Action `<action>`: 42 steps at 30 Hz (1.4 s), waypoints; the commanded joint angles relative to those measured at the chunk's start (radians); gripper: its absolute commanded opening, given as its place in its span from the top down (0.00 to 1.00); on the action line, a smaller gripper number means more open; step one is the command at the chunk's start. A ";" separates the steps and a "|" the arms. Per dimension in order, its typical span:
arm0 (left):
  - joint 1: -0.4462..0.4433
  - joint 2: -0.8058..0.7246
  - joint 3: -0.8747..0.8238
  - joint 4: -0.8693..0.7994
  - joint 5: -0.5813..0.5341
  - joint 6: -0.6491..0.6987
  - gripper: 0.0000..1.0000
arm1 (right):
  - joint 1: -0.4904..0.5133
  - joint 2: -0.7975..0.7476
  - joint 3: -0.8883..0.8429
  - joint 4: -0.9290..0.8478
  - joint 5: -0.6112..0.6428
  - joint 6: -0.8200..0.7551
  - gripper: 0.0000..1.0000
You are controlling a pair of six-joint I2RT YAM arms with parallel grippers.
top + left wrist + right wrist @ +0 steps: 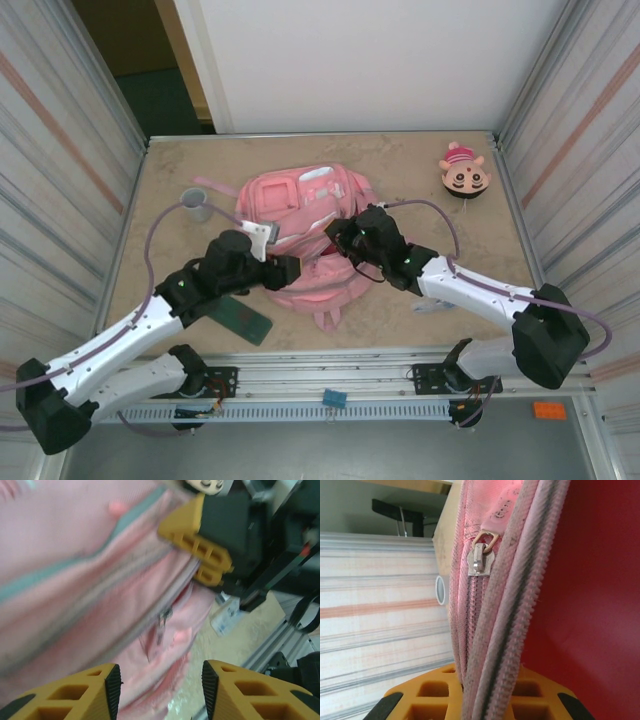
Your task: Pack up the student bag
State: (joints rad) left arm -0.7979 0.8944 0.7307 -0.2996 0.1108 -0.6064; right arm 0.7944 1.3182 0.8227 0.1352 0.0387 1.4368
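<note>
The student bag (300,225), a large pink backpack, lies flat mid-table. My right gripper (347,237) is near its middle. In the right wrist view this gripper (490,692) is shut on the bag's (520,580) pink zippered rim, which stands up between the yellow fingers, with a metal zipper pull (481,560) above and red lining to the right. My left gripper (287,268) hangs over the bag's near side. In the left wrist view it (161,690) is open, with pink fabric (75,580) and a zipper pull (164,617) beyond its pads and nothing between them.
A round pink-and-tan plush (463,172) sits at the back right. A grey cup (195,203) stands to the left of the bag. A dark green flat book (240,318) lies under the left arm. A small white packet (435,300) lies by the right arm.
</note>
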 commanded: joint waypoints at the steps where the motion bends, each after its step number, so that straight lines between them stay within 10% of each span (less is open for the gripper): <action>1: -0.022 -0.018 -0.055 0.023 -0.088 -0.165 0.51 | 0.015 0.001 0.074 0.121 0.094 0.005 1.00; 24: -0.074 0.274 0.077 0.199 -0.062 -0.084 0.55 | 0.054 0.029 0.117 0.080 0.078 0.002 1.00; 42: -0.083 0.321 0.077 0.068 -0.230 -0.108 0.93 | 0.039 0.006 0.142 0.012 0.021 -0.048 1.00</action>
State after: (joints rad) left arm -0.8860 1.2175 0.7975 -0.1833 -0.0395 -0.7139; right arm 0.8368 1.3575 0.8898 0.0811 0.0898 1.4292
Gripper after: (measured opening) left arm 0.083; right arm 0.133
